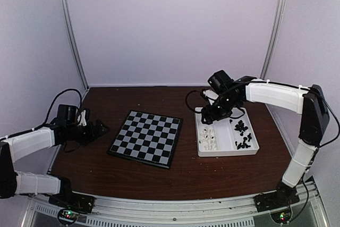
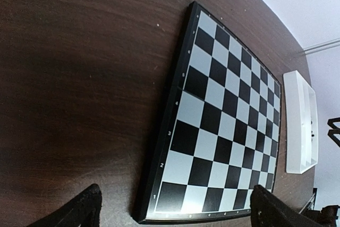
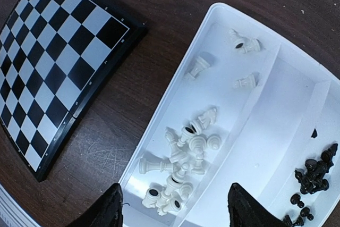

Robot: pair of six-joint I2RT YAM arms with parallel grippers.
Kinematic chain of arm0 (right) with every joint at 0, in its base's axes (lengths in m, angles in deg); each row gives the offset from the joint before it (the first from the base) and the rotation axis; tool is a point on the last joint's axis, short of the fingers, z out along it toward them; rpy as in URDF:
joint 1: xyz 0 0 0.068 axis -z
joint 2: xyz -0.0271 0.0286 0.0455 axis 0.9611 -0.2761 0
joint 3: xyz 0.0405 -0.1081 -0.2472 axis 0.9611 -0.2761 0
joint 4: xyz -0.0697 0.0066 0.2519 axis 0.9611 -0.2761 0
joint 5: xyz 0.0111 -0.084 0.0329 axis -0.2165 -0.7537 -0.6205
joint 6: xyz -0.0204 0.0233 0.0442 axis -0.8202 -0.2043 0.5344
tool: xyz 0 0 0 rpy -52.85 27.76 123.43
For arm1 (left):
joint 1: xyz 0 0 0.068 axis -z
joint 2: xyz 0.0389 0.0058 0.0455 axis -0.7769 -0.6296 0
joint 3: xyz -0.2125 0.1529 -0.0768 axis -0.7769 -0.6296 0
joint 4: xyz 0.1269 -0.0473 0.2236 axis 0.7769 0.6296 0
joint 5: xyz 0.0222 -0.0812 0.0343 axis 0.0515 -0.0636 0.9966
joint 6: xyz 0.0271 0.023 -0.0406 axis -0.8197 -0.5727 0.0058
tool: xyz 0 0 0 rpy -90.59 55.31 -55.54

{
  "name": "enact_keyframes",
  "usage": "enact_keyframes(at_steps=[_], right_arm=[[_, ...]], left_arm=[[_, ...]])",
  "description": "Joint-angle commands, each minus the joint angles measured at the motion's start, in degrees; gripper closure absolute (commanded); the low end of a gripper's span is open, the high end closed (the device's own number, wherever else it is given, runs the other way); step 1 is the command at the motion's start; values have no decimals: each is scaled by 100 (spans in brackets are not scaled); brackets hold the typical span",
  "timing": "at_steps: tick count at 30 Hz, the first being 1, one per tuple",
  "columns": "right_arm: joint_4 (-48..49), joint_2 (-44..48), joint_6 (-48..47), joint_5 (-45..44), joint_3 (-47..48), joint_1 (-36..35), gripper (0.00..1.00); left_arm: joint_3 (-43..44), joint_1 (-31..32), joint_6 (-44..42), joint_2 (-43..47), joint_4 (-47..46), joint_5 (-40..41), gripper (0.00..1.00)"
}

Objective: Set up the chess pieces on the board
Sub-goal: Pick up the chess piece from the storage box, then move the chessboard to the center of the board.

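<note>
The board (image 1: 147, 137) lies flat at the table's middle with no pieces on it, and it also shows in the left wrist view (image 2: 223, 110) and the right wrist view (image 3: 58, 51). White chess pieces (image 3: 183, 158) lie heaped in the left compartment of a white tray (image 3: 276, 115). Black chess pieces (image 3: 313, 176) are bunched in its right compartment. My right gripper (image 3: 176, 206) hovers over the white heap, open, with nothing between its fingers (image 3: 106, 211). My left gripper (image 2: 175, 208) is open wide, just off the board's left edge.
The tray (image 1: 226, 154) sits on the brown table to the right of the board. A few white pieces (image 3: 241, 43) lie apart at the compartment's far end. Black cables (image 1: 194, 99) run along my arms. White walls and metal posts close in the back and sides.
</note>
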Motion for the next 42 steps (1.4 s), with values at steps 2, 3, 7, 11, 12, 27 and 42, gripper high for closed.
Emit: enact_keyframes(at_steps=[2,3,7,11,12,27,42], right_arm=[[-401,-492,18,-489,399,-192,35],[-389,-550,44,-521,410,-190,35],[-390,-763,82,-533,494,-194,40],[-430,-952,96,-666,621,-190,43],[-450,-1000,107,-717,656,-183,43],[-544,-1517,120,-827,908,-60,60],[-466,-1700,107,-751,826,9,70]], left_arm=[[68,20,-52,-510,-339,-337,2],[99,24,-33,-610,-399,-370,3],[160,28,58,-1015,-605,-658,6],[40,23,64,-1239,-791,-823,7],[8,21,56,-1277,-809,-840,7],[-67,21,32,-1529,-1163,-1037,6],[-32,25,27,-1634,-1209,-1108,6]])
